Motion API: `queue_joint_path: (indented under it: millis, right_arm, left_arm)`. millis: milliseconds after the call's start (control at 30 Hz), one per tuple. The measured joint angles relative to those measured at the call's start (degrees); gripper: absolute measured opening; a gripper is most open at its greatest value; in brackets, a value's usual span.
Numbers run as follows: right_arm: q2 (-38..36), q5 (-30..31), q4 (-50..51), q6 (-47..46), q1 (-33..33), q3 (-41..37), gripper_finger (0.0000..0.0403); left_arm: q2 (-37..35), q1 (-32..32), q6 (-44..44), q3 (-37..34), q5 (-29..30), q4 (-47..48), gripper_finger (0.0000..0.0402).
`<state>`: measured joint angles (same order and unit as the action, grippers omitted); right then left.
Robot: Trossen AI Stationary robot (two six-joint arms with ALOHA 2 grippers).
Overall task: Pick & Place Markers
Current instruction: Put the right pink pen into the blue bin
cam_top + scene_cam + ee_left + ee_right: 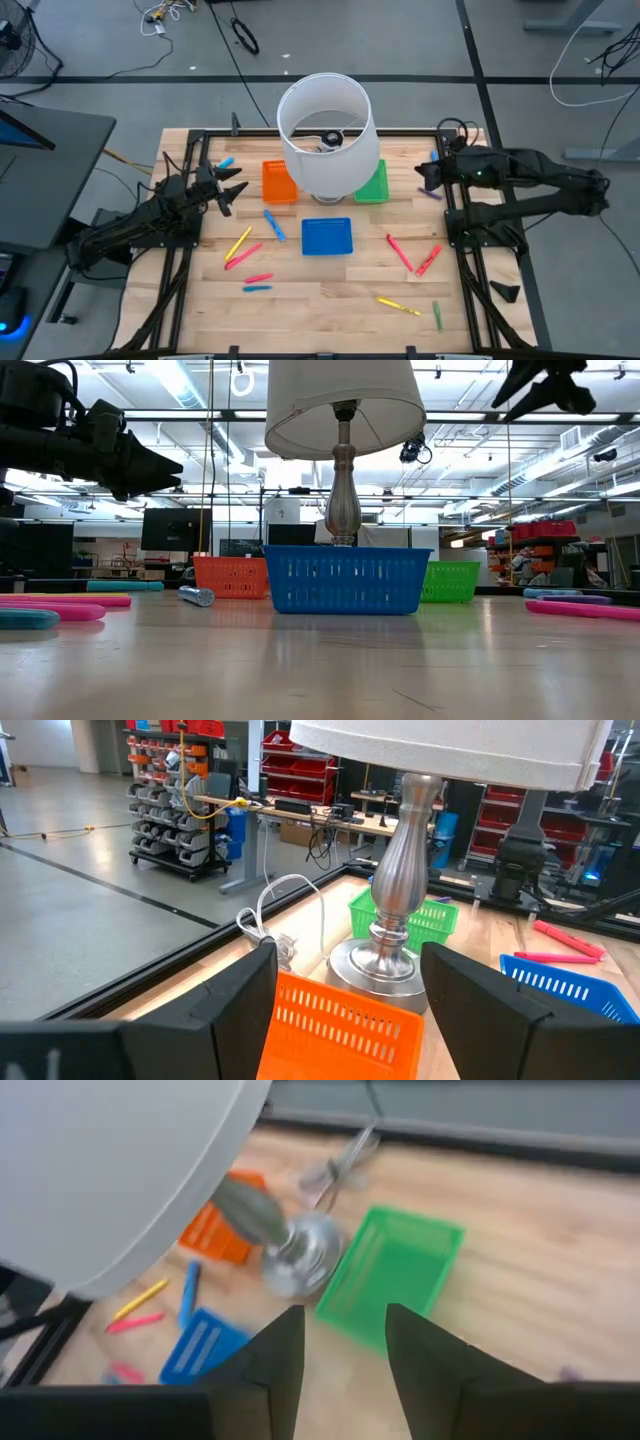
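Note:
Markers lie scattered flat on the wooden table: a blue one [274, 225], a yellow one [238, 242], a pink one [258, 278], two red ones [399, 252] [428, 260], another yellow [398, 304] and a green one [437, 315]. My left gripper [236, 192] hovers open above the table's left side, beside the orange tray [279, 182], fingers pointing toward the lamp [400, 880]. My right gripper [425, 172] hovers open at the far right, looking down on the green tray [395, 1275]. Neither gripper holds anything.
A lamp with a white shade [325, 135] stands at the far middle between the orange and green trays. A blue tray [327, 237] sits in the table's middle. More markers lie by the far left edge [225, 161] and far right [430, 192]. Black frame rails edge the table.

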<state>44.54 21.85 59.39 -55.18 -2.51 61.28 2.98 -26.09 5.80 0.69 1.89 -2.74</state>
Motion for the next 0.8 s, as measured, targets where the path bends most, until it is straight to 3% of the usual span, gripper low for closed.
queue_joint_path:
  millis: [333, 800]
  right_arm:
    - [8.8, -5.2, 8.3, -12.9, 9.1, 7.5, 0.0125]
    - [17.7, -13.2, 20.2, -20.9, 20.7, 18.2, 0.0123]
  left_arm:
    - [0.0, 0.0, 0.0, 0.0, 0.0, 0.0, 0.0252]
    - [0.0, 0.0, 0.0, 0.0, 0.0, 0.0, 0.0252]
